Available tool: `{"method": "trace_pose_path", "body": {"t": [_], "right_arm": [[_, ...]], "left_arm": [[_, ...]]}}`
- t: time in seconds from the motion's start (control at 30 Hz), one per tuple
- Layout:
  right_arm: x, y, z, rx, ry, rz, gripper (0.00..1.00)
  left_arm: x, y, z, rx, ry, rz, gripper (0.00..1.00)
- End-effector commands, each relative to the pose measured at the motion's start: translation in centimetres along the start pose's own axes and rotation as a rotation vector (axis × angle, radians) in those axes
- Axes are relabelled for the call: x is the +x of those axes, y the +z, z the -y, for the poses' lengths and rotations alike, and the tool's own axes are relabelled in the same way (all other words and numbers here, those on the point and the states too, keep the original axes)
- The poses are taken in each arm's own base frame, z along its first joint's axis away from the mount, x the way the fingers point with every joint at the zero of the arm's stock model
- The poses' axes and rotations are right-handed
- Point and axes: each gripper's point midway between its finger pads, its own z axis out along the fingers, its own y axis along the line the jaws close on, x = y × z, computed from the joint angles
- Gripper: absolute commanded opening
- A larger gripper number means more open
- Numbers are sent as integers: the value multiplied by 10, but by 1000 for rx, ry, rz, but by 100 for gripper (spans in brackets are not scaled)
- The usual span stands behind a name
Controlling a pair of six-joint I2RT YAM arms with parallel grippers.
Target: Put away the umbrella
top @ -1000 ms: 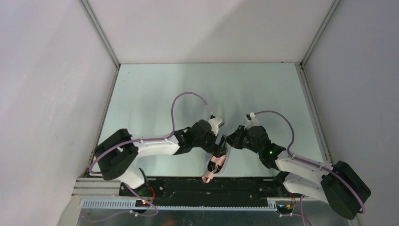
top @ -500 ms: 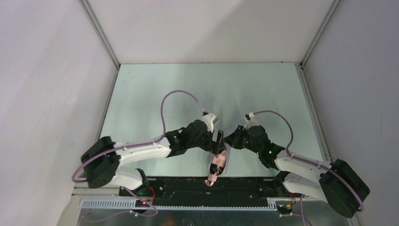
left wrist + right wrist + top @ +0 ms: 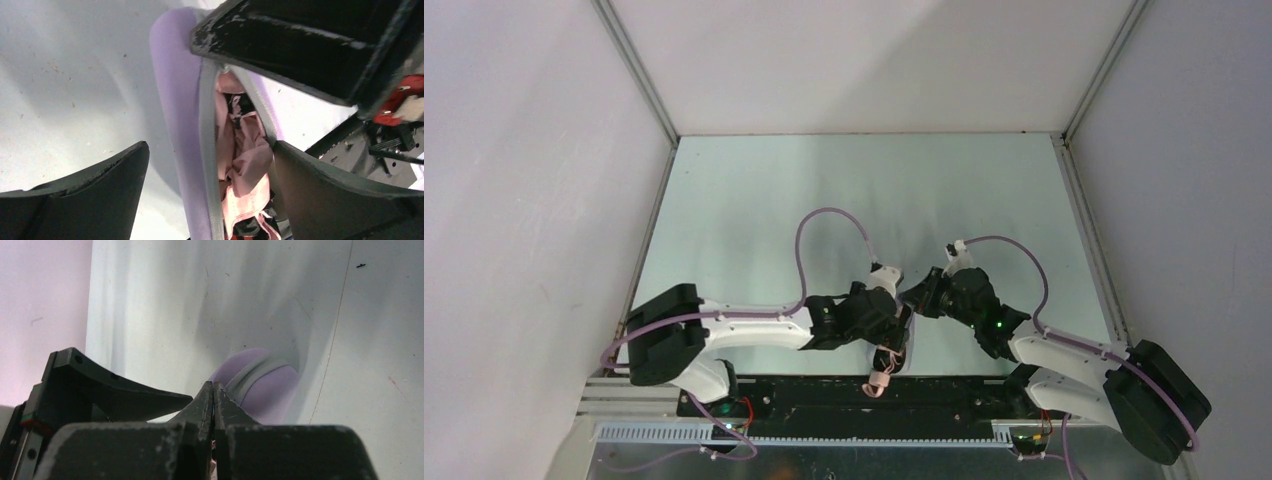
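Umbrella (image 3: 245, 170) lies bunched inside lilac case (image 3: 177, 110); left hand (image 3: 210, 150) spread astride it.

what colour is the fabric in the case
Salmon pink; the crumpled umbrella fabric shows best in left wrist view.

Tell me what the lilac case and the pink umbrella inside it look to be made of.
Case: likely a fabric-covered shell, matte lilac, smooth and curved, with a grey zip tape along its open edge. Umbrella: thin pink cloth, probably synthetic, faintly shiny, lying in crumpled folds.
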Motion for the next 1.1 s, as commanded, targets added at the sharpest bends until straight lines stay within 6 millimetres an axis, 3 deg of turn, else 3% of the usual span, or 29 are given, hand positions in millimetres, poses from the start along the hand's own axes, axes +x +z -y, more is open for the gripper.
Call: {"method": "trace_pose_path", "body": {"t": [0.0,0.33,0.5,0.7,0.77,0.87,0.97,1.07], "right_arm": [[-14,-1,-11,-37,9,55,0],[-14,-2,-12,-40,13,56,0],[-15,-4,-11,-37,8,61,0],[-15,-5,-12,-42,7,50,0],[-17,-6,-13,-44,12,55,0],[-19,-8,-14,-44,8,63,0],[-19,-9,-12,-29,-10,59,0],[-16,-10,-22,-75,-36,38,0]], "left_arm": [[-11,0,13,-63,-4,45,100],[-28,-17,45,-21,12,62,100],[-10,-8,18,-208,53,21,100],[2,-4,24,-253,111,-1,99],[4,-4,22,-265,120,-3,94],[5,-7,16,-287,135,-5,72],[-4,-13,19,-272,141,15,42],[-10,-17,23,-242,148,16,28]]}}
